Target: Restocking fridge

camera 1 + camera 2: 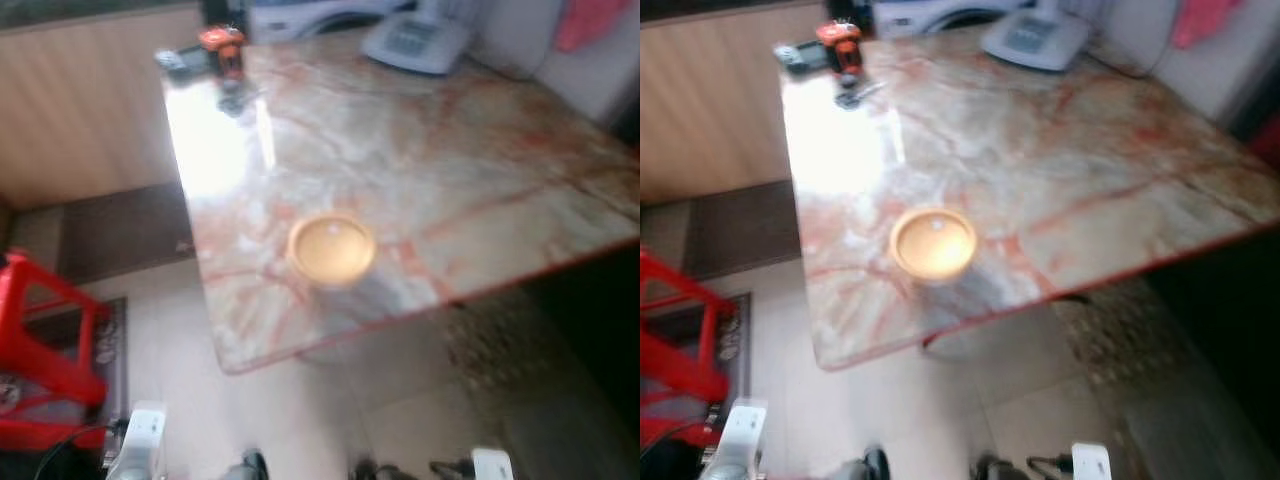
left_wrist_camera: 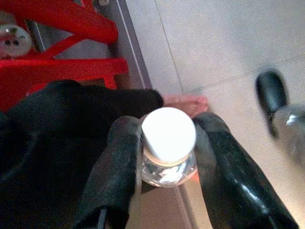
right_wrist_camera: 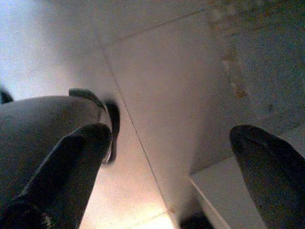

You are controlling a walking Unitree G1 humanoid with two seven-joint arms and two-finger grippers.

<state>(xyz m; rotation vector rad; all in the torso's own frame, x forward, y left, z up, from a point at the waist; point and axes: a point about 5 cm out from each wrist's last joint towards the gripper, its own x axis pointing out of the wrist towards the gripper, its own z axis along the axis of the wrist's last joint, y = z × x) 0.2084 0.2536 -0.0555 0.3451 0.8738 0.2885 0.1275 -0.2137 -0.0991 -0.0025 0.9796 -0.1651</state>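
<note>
My left gripper (image 2: 167, 123) hangs low over the floor, shut on a small clear bottle (image 2: 168, 143) with a white cap; its two black fingers (image 2: 119, 157) press on either side of the neck. My right gripper (image 3: 171, 136) is open above pale floor tiles, with nothing between its fingers. Ahead stands a marble table (image 1: 450, 170). On it, near the front edge, sits a round container with a tan lid (image 1: 331, 250).
A red stool (image 1: 45, 350) stands on the floor to my left, beside a dark rug (image 1: 120, 230). A person's bare foot (image 2: 188, 102) and dark trouser leg (image 2: 57, 143) are close to the left gripper. An orange tool (image 1: 222, 45) and a grey device (image 1: 415, 40) lie at the table's far end.
</note>
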